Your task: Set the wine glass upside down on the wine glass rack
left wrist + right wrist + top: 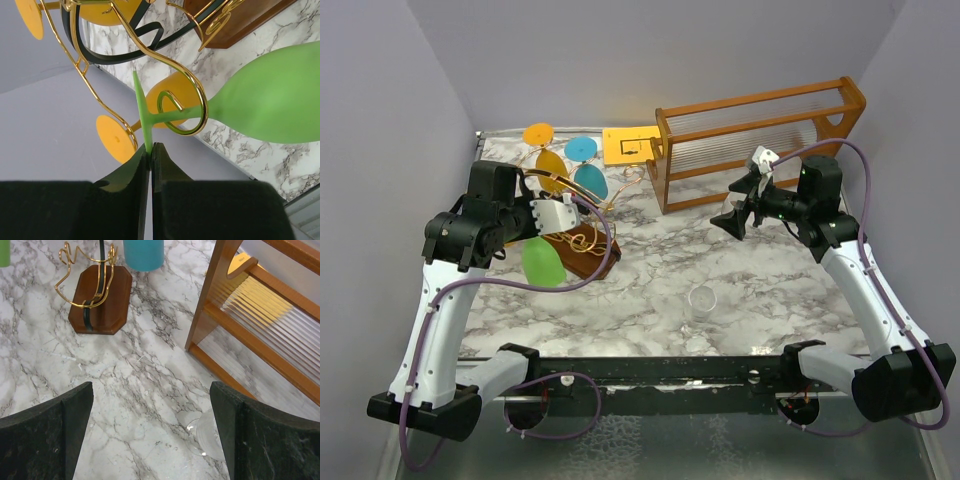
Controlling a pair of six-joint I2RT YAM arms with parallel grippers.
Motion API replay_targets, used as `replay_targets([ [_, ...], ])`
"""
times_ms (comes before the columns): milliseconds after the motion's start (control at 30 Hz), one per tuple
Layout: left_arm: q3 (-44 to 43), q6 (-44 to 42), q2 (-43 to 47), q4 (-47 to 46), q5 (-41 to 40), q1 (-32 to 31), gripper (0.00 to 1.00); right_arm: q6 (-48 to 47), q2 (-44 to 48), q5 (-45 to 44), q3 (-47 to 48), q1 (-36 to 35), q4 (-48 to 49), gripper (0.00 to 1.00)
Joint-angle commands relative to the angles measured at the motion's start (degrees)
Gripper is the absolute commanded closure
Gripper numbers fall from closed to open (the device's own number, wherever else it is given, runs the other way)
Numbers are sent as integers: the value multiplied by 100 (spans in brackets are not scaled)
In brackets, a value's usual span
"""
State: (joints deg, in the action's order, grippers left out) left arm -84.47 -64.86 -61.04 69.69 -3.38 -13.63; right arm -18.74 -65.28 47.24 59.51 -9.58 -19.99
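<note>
Your left gripper (150, 148) pinches the green wine glass (270, 100) by its foot, stem just beyond in the wire rack (201, 105); release off-centre and it could slide out onto the table (280, 35).

Top external: high behind the arm bases (520, 358), looking down over the whole marble table (770, 270). Left wrist: tilted, very close to the wine glass rack (172, 64). Right wrist: steeply downward, farther off. Shared by all three: the rack.
</note>
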Motion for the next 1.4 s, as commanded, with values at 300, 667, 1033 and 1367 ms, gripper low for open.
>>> replay_targets([
  [300, -83, 2, 24, 157, 290, 2, 72, -68, -37, 101, 26, -8, -95, 0],
  [667, -253, -90, 34, 558, 496, 0, 54, -116, -20, 23, 35, -8, -109, 0],
  [1033, -629, 185, 35, 637, 866, 0, 36, -917, -257, 64, 734, -8, -1271, 0],
  [1367, -1006, 2252, 83, -679, 1644, 2, 1, -1416, -390, -813, 1598, -359, -2945, 0],
])
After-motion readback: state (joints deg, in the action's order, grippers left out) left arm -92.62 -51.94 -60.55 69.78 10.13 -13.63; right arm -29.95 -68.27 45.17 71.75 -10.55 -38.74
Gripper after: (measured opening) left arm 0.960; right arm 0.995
